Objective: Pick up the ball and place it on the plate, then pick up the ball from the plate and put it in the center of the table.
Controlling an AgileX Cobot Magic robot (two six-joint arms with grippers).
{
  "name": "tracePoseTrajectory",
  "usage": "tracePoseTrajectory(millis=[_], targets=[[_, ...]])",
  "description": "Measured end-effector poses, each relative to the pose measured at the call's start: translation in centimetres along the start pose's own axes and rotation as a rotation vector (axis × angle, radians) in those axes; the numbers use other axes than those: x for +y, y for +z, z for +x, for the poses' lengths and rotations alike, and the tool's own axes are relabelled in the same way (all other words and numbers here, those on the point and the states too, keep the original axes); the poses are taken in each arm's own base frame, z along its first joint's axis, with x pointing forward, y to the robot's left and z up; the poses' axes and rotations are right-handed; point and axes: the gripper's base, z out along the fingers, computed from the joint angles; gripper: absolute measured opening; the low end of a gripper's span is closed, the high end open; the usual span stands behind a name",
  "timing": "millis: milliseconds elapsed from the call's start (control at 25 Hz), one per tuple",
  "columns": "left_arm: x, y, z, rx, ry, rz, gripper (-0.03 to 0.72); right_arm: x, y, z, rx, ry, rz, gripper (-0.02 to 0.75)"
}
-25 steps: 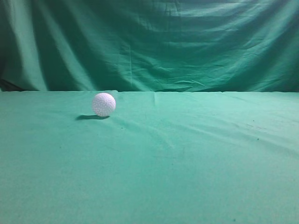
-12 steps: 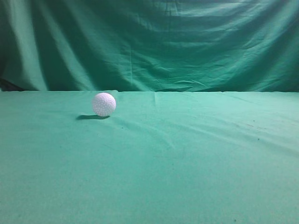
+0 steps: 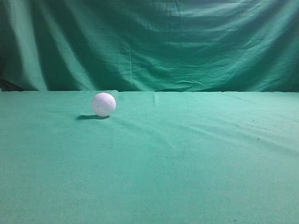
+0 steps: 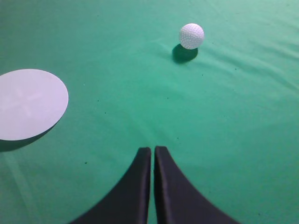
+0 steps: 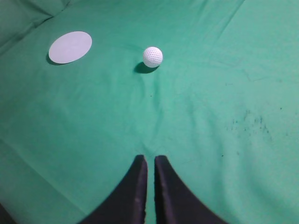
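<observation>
The white dimpled ball [image 3: 103, 104] rests on the green cloth table [image 3: 187, 158], left of the middle in the exterior view. It also shows in the left wrist view [image 4: 191, 36] and in the right wrist view [image 5: 153, 56]. A flat white round plate [image 4: 29, 103] lies left of the ball; it is also seen in the right wrist view [image 5: 70, 47]. My left gripper [image 4: 153, 149] is shut and empty, well short of the ball. My right gripper [image 5: 150, 159] is shut and empty, also far from the ball. Neither gripper shows in the exterior view.
A draped green cloth backdrop [image 3: 154, 44] hangs behind the table. Small dark specks [image 5: 247, 122] mark the cloth on the right side. The cloth is slightly wrinkled near the ball.
</observation>
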Motion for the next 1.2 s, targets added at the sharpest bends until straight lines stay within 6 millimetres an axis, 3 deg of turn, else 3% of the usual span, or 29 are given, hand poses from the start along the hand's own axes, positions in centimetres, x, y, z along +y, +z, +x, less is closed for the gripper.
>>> tracePoseTrajectory(millis=[120, 320, 560, 880, 1200], targets=[[0.0, 0.0, 0.0, 0.001, 0.000, 0.001, 0.000, 0.0, 0.0, 0.0, 0.002, -0.008, 0.003, 0.051], [0.0, 0.0, 0.0, 0.001, -0.002, 0.001, 0.000, -0.7, -0.5, -0.2, -0.037, -0.171, 0.076, 0.051], [0.0, 0.0, 0.0, 0.001, -0.002, 0.001, 0.000, -2.4, -2.8, -0.3, -0.194, -0.112, 0.288, 0.051], [0.0, 0.0, 0.0, 0.001, -0.002, 0.001, 0.000, -4.6, -2.6, 4.4, -0.288, 0.010, 0.556, 0.051], [0.0, 0.0, 0.0, 0.002, -0.002, 0.001, 0.000, -5.6, -1.5, 7.7, -0.292, 0.036, 0.639, 0.051]])
